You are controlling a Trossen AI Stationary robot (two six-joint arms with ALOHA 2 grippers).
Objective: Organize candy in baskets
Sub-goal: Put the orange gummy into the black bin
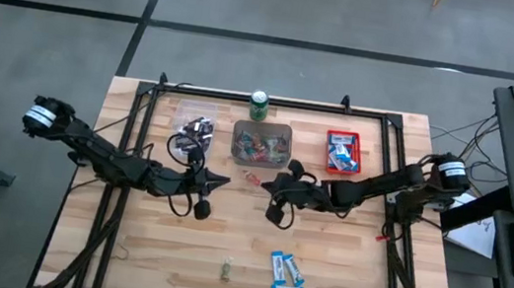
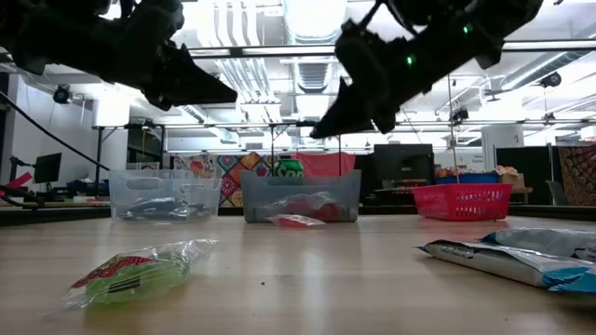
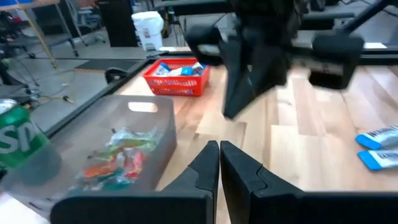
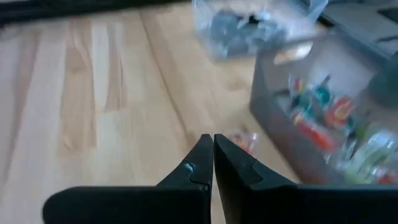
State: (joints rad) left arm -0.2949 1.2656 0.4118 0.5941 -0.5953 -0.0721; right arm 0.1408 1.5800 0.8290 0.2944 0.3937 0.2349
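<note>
A: Both dark arms reach toward table centre; the left gripper (image 1: 222,180) and right gripper (image 1: 267,182) hang above the boards, fingers pressed together, empty.

B: Candy?

A: Small red wrapped sweet (image 1: 252,176) lies just beside the grey translucent bin (image 1: 263,127); its contents blur. Blue-and-white mini bars (image 1: 286,273) sit near the front of the pale wooden slatted table (image 1: 341,264).

Pale wood with visible grain is forming the table (image 1: 341,264), looking smooth and matt. The clear basket (image 2: 166,195) and grey basket (image 3: 144,134) are showing as translucent plastic, the red basket (image 2: 463,200) as slotted plastic. Glossy, crinkled film is wrapping the green candy (image 2: 138,272) and the blue-and-white bars (image 1: 286,273). The green can (image 1: 259,105) is looking shiny, like metal.
</note>
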